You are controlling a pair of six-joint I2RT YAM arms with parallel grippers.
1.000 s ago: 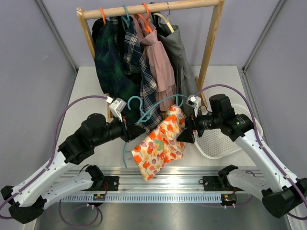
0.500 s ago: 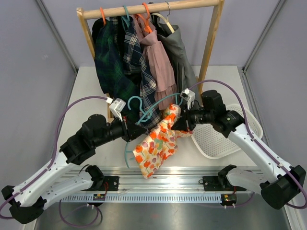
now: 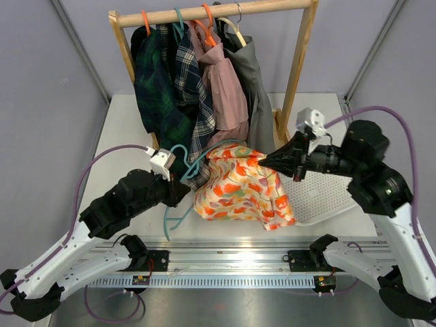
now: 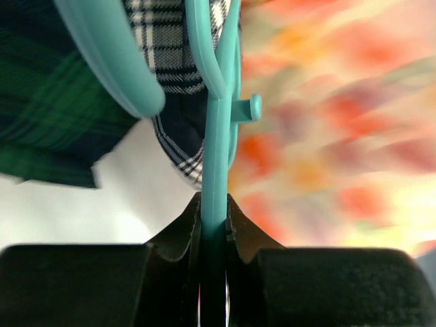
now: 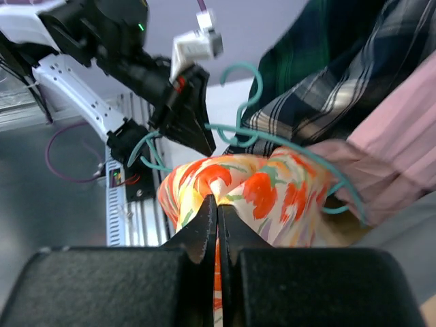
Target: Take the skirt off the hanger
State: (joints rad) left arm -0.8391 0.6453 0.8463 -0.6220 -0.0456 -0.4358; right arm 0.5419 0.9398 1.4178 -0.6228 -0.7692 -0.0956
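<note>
The skirt (image 3: 242, 191) is orange-flowered cloth, spread between the two arms above the table. My right gripper (image 3: 270, 161) is shut on a pinched fold of it; the right wrist view shows the skirt (image 5: 272, 191) bunched at that gripper's (image 5: 217, 204) tips. The teal hanger (image 3: 176, 211) runs from the left arm up across the skirt's far edge. My left gripper (image 3: 180, 194) is shut on the hanger's bar (image 4: 215, 157), seen clamped between the jaws of this gripper (image 4: 214, 204). The hanger (image 5: 286, 139) still passes over the skirt's top.
A wooden rack (image 3: 204, 13) at the back carries plaid (image 3: 160, 82), pink (image 3: 228, 88) and grey (image 3: 255, 82) garments on hangers, hanging just behind the skirt. A white perforated basket (image 3: 327, 197) lies at the right, under the right arm. Grey walls close both sides.
My right gripper went from open to shut on the skirt and drew it up, spreading the cloth. The left arm dropped slightly with the hanger.
</note>
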